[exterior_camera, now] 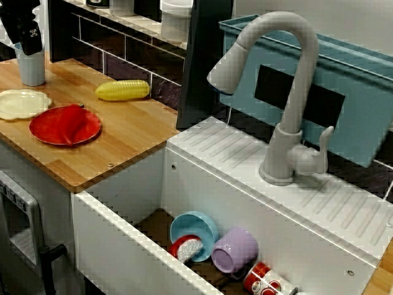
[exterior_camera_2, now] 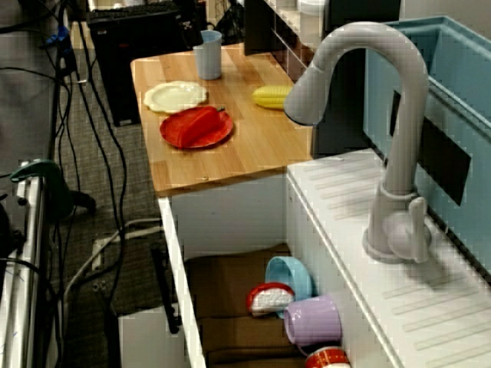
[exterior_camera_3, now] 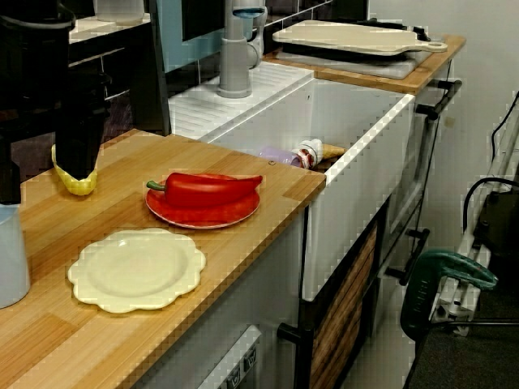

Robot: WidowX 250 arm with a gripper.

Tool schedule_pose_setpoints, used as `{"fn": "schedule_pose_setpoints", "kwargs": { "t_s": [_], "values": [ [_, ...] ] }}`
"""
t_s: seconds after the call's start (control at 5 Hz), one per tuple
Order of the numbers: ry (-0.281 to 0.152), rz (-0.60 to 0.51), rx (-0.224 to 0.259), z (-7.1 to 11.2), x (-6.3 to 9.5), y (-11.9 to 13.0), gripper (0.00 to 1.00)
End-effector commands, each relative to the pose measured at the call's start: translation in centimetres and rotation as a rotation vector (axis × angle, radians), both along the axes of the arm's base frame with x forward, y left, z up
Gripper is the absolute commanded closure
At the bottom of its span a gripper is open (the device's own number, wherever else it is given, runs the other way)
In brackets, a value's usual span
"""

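Cream plate point(exterior_camera_3: 136, 269) nearest; blue cup point(exterior_camera: 32, 67) just below hand point(exterior_camera: 27, 43), fingers spread apart, holding nothing.

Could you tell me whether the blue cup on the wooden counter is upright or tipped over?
Upright: the blue cup stands on its base on the wooden counter, open mouth up, beside the gripper.

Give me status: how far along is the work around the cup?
Looks done: the red pepper lies on the red plate. In hand: the claw hangs just above the blue cup, with nothing visibly gripped; open or shut is unclear. Possibly left: the corn lies on the counter by the wall, the cream plate is bare, and the purple mug lies in the sink.
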State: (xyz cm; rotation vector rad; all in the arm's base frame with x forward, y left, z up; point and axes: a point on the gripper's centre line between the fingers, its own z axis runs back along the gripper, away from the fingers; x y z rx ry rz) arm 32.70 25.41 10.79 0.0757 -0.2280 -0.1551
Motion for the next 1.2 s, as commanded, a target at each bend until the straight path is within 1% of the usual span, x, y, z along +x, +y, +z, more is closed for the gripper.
{"fn": "schedule_pose_setpoints", "kwargs": {
  "t_s": [0.0,0.6,1.0],
  "values": [
    [-0.038,0.015,0.043,2.5,0.3,1.5,0.00],
    [-0.026,0.051,0.032,1.8,1.1,2.0,0.00],
    [-0.023,0.116,0.026,1.4,1.8,2.2,0.00]
  ]
}}
